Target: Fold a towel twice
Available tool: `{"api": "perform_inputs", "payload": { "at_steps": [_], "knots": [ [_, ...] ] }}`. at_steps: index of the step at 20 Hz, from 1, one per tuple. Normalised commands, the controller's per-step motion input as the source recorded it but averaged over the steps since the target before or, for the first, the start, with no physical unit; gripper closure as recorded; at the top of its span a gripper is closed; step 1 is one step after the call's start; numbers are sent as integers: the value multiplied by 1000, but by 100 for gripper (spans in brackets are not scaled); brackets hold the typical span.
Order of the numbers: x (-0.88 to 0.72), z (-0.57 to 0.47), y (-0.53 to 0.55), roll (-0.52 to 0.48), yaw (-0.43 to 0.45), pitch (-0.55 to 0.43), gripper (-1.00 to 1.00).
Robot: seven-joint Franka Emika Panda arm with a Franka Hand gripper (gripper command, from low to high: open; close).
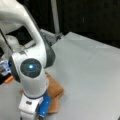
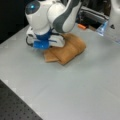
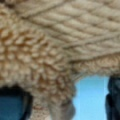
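The tan-orange terry towel (image 2: 71, 48) (image 1: 56, 91) lies on the grey table (image 2: 75, 87) as a folded, layered bundle, shown in both front views and partly covered by the arm. My gripper (image 2: 55, 44) is lowered onto the bundle's top-left part; in a front view the wrist (image 1: 35, 105) hides the fingers. In the wrist view the towel's loops (image 3: 47, 50) fill nearly the whole picture. The gripper (image 3: 67, 102) is open: one dark finger (image 3: 12, 105) stands at the bottom left and the other at the bottom right, with a hanging tuft of cloth and bare table between them.
A small orange object (image 2: 81, 26) lies behind the towel near the robot's base (image 1: 8, 79). A translucent bluish piece (image 2: 102, 28) sits at a front view's top right. A dark perforated board (image 2: 17, 105) borders the table's near-left corner. An upright post (image 1: 55, 17) stands behind the table.
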Motion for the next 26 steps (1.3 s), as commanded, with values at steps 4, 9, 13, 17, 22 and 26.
{"api": "perform_inputs", "payload": {
  "at_steps": [4,9,13,17,22,26],
  "knots": [
    [-127,98,140,59,-75,-41,-100],
    [-156,116,144,24,-98,-24,-100],
    [-164,126,157,-22,-121,-6,-100],
    [-144,143,161,-62,-106,-2,-100],
    [-178,173,143,-104,-91,2,-100],
    [-210,188,138,-142,-64,14,-100]
  ]
}}
